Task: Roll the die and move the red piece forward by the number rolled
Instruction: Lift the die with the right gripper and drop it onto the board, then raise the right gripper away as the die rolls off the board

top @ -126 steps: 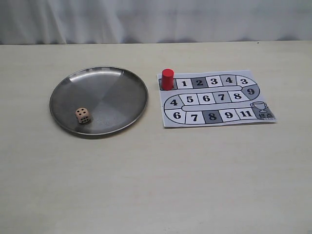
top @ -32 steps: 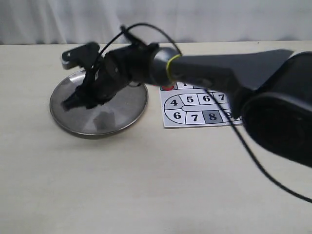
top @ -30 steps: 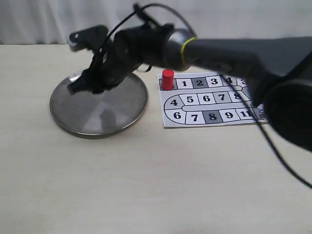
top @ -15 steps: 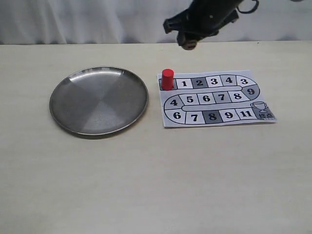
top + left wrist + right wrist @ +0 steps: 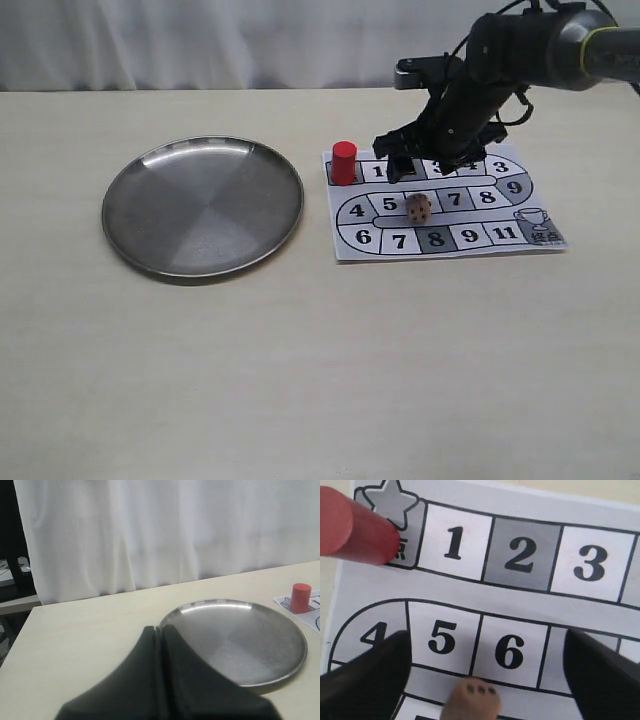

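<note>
On your desk (image 5: 300, 380), the steel plate (image 5: 140, 190) sits left of the numbered board (image 5: 470, 236). Your right fingers (image 5: 400, 167) hang spread over the board's middle, and your left fingers (image 5: 150, 645) are pressed together. The die (image 5: 418, 208), tan with dark pips, lies at square 6. The red piece (image 5: 344, 163) stands upright on the star square.

My right arm is a glossy dark grey tube (image 5: 530, 45) with 1 yellow-green band (image 5: 593, 38), thin black cables (image 5: 524, 100) looping off it and a pale block (image 5: 405, 68) at 10 o'clock of its black right gripper (image 5: 425, 172). The left gripper (image 5: 159, 630) has 2 matte black wedge fingers (image 5: 140, 680).
</note>
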`<state>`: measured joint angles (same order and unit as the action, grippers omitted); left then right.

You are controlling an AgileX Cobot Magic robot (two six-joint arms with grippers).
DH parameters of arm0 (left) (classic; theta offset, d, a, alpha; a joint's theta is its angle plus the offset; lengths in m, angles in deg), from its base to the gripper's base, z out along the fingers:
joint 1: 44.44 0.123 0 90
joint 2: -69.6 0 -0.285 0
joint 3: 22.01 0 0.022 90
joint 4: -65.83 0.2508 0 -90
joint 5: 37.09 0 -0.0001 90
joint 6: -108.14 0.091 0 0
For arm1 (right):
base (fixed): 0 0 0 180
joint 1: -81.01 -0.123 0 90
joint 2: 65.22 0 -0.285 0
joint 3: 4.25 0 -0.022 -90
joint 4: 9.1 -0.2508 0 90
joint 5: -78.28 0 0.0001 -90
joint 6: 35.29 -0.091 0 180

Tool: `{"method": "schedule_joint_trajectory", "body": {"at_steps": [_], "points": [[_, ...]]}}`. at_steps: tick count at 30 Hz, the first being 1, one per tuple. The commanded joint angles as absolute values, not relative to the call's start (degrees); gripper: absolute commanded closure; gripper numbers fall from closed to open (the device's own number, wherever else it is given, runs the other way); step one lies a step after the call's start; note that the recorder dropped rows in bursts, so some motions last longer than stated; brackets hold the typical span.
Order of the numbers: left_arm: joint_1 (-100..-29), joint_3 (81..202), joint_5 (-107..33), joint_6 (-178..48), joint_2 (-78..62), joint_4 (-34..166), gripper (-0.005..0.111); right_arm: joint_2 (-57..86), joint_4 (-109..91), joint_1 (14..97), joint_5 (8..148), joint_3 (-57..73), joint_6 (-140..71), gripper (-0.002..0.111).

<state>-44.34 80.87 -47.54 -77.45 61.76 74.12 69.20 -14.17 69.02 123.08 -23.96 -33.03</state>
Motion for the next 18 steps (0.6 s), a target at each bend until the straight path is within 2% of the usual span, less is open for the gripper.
{"method": "schedule_joint_trajectory", "body": {"at_steps": [1,3,6,16,18], "points": [[-44.47,80.77,-47.04,-77.50,61.82,74.12,0.107,65.21,-12.92,69.19,123.80,-25.56,-33.18,0.025],[-44.47,80.77,-47.04,-77.50,61.82,74.12,0.107,63.40,-12.92,69.19,123.55,-25.56,-33.18,0.028],[-44.47,80.77,-47.04,-77.50,61.82,74.12,0.107,60.49,-11.87,69.19,123.67,-25.56,-33.18,0.039],[-44.47,80.77,-47.04,-77.50,61.82,74.12,0.107,52.84,-6.52,69.19,130.57,-25.56,-33.81,0.102],[-44.47,80.77,-47.04,-77.50,61.82,74.12,0.107,51.71,-5.09,69.19,131.48,-25.29,-35.29,0.104]]}}
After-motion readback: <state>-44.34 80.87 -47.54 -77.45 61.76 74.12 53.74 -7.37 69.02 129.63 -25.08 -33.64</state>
